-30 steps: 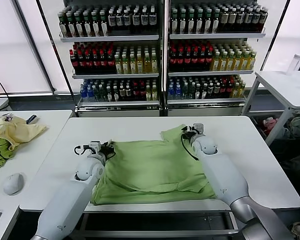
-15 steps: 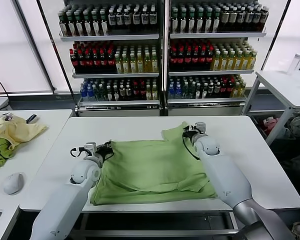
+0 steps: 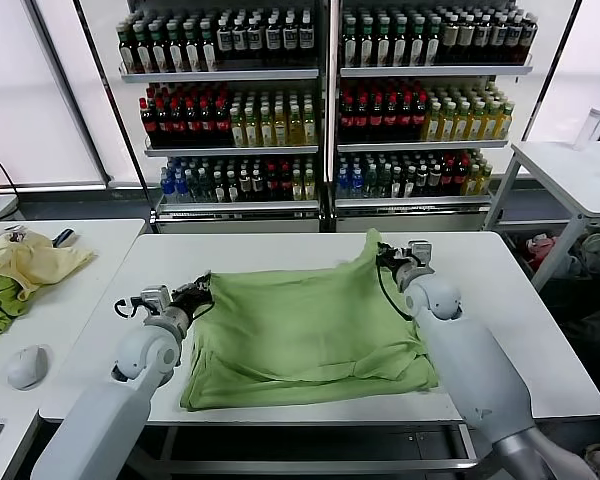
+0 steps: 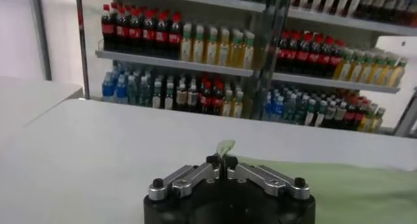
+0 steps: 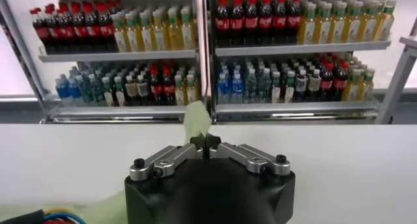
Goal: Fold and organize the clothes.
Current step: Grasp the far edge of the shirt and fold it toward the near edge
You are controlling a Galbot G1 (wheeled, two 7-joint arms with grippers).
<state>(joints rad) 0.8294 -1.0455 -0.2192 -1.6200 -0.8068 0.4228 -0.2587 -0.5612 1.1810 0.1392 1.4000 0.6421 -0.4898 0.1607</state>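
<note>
The light green polo shirt (image 3: 300, 325) lies spread on the white table (image 3: 280, 250), its far edge lifted and stretched between both grippers. My left gripper (image 3: 202, 287) is shut on the shirt's far left corner; in the left wrist view (image 4: 221, 163) a strip of green cloth (image 4: 225, 147) sticks up between the closed fingertips. My right gripper (image 3: 383, 255) is shut on the far right corner; in the right wrist view (image 5: 207, 142) a pale green fold (image 5: 195, 120) rises from the closed fingertips. The collar and printed patch are hidden.
A pale yellow garment with darker green cloth (image 3: 20, 270) and a mouse (image 3: 25, 366) lie on the side table at left. Drink shelves (image 3: 325, 110) stand behind the table. Another white table (image 3: 570, 170) stands at the right.
Both grippers have risen, holding the shirt's far corners. The far edge has lifted and pulled taut, and the right corner now stands up in a peak.
</note>
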